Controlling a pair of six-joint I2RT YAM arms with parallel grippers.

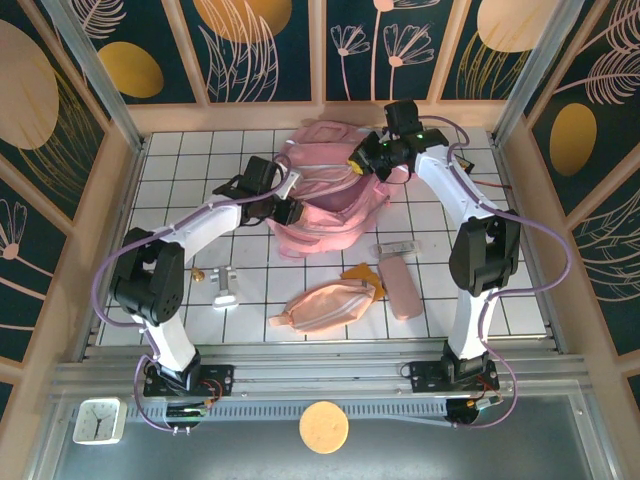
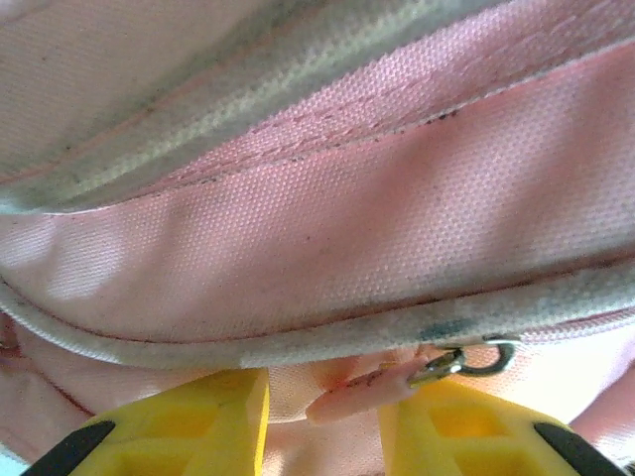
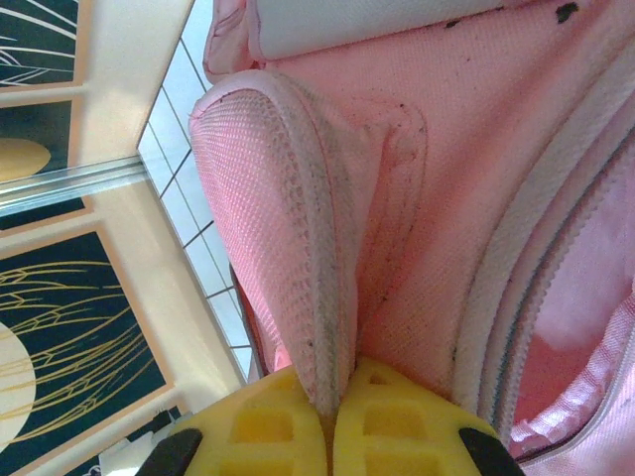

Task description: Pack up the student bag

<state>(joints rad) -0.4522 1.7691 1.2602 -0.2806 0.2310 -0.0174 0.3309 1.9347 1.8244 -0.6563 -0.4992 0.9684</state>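
The student bag [image 1: 325, 200] lies on the table [image 1: 180, 165], far middle. Directly before the bag — a pouch [image 1: 325, 305]. Before it and rightward — a slim case [image 1: 403, 288], with a clip [image 1: 396, 247] between case and bag. Before it and leftward, a small fitting [image 1: 225, 290].

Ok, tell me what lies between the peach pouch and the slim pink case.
A small orange item, right beside the pouch, in the top view.

A robot test booth — gridded white tabletop [image 1: 180, 170], patterned wall panels [image 1: 400, 45], aluminium rails [image 1: 320, 378].

Far-left tiles [image 1: 180, 160] open; pouch [image 1: 325, 307], case [image 1: 400, 288] lie before student bag [image 1: 320, 200].
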